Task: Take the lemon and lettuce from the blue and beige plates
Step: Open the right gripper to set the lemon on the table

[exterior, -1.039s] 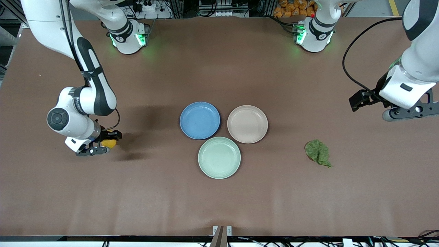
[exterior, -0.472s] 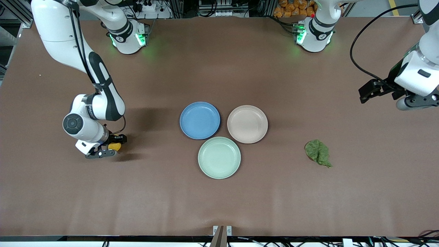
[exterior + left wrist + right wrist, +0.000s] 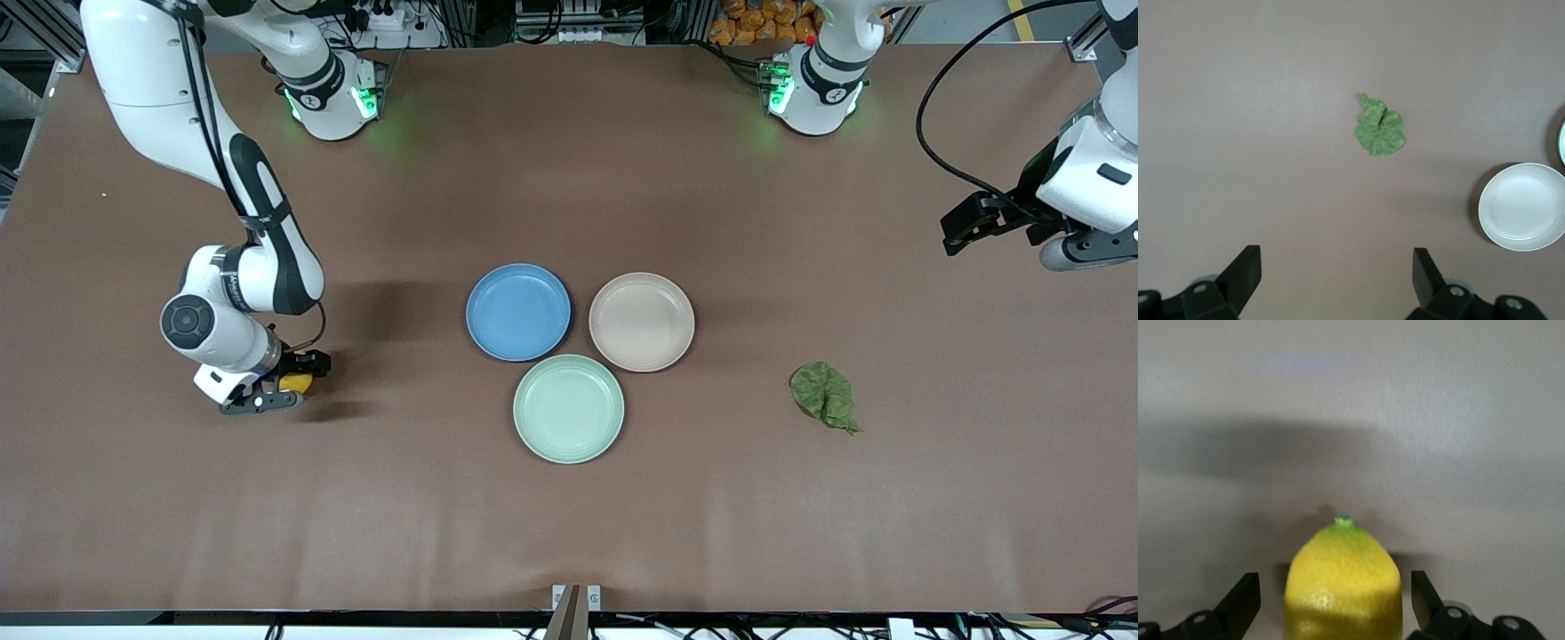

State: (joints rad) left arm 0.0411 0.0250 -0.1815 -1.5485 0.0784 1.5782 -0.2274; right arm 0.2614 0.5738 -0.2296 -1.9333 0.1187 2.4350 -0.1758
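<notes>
The lemon (image 3: 296,383) lies on the bare table toward the right arm's end, away from the plates. My right gripper (image 3: 283,388) is low around it and open, with a gap on each side of the lemon (image 3: 1343,587) in the right wrist view. The lettuce (image 3: 824,394) lies on the bare table toward the left arm's end and also shows in the left wrist view (image 3: 1379,128). My left gripper (image 3: 1093,251) is open and empty, high over that end of the table. The blue plate (image 3: 518,311) and the beige plate (image 3: 642,321) stand side by side, both empty.
A mint-green plate (image 3: 569,408), also empty, touches both plates and is nearer to the front camera. The beige plate (image 3: 1523,207) shows in the left wrist view. Black cables hang from the left arm.
My right gripper has shifted a little toward the plates and lower with the lemon. My left gripper has drawn away from the lettuce. The plates and lettuce have not moved.
</notes>
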